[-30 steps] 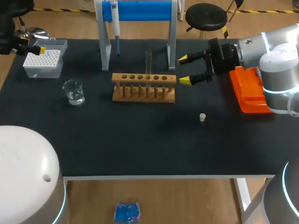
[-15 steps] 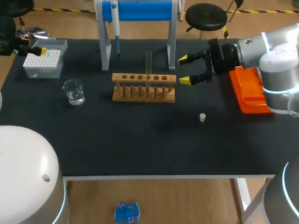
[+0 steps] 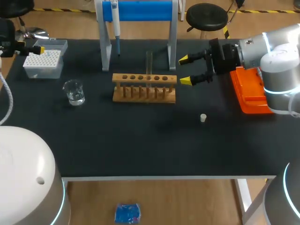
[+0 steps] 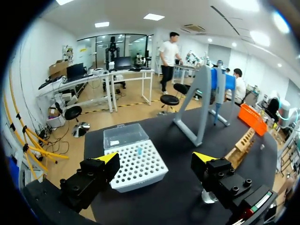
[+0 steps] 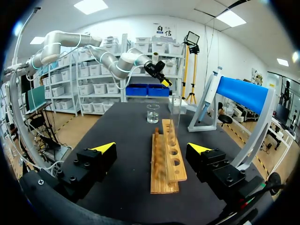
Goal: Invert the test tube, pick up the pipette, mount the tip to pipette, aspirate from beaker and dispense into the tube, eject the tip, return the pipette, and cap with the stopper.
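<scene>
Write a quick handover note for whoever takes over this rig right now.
Left gripper: open, empty, at the tip box.
Right gripper: open, empty, beside the rack.
Test tube stands upright in the rack; pipette hangs on its stand; beaker and stopper sit untouched.
Done: at most the tube step.
Left: pick up pipette, mount tip, transfer, eject, return, cap.

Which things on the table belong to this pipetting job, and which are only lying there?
Job: test tube, wooden rack, pipette, pipette stand, tip box, beaker, stopper.
Lying about: orange tray, whose use I cannot tell.
</scene>
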{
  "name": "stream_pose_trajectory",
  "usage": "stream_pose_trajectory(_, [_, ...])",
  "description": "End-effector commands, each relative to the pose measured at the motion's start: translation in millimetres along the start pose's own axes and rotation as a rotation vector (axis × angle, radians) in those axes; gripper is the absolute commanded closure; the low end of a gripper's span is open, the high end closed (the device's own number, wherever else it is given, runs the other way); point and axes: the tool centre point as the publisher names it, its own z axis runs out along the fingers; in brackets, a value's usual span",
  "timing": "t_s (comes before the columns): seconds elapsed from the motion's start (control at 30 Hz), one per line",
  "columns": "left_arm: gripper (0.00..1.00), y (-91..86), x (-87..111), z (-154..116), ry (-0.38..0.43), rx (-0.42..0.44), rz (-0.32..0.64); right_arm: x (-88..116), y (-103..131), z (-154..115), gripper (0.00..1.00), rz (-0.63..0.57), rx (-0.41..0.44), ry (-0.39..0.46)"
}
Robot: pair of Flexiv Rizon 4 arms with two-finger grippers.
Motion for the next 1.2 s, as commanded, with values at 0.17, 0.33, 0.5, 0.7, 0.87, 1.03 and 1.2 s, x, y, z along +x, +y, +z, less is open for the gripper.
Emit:
stream_pose_trajectory(0.17, [0.0,0.3,-15.4,38,-0.101,0.008,-0.066,1,0,0,0.0,-0.001,0.001,-0.002])
stream_pose_trajectory(0.33, [0.0,3.0,-21.9,46,-0.151,-0.002,-0.087,1,0,0,0.0,-0.001,0.001,-0.002])
stream_pose_trajectory(0.5, [0.0,-2.7,-25.7,52,-0.21,-0.021,-0.094,1,0,0,0.0,-0.001,0.001,-0.002])
stream_pose_trajectory(0.7, [0.0,-5.7,-26.1,59,-0.237,-0.022,-0.137,1,0,0,0.0,-0.001,0.001,-0.002])
stream_pose_trajectory(0.87, [0.0,-2.0,-21.7,66,-0.242,-0.028,-0.153,1,0,0,0.0,-0.001,0.001,-0.002])
stream_pose_trajectory(1.03, [0.0,0.3,-18.7,70,-0.253,-0.023,-0.181,1,0,0,0.0,-0.001,0.001,-0.002])
stream_pose_trajectory(1.2, [0.05,2.2,-13.8,73,-0.278,-0.017,-0.2,1,0,0,0.0,-0.001,0.001,-0.002])
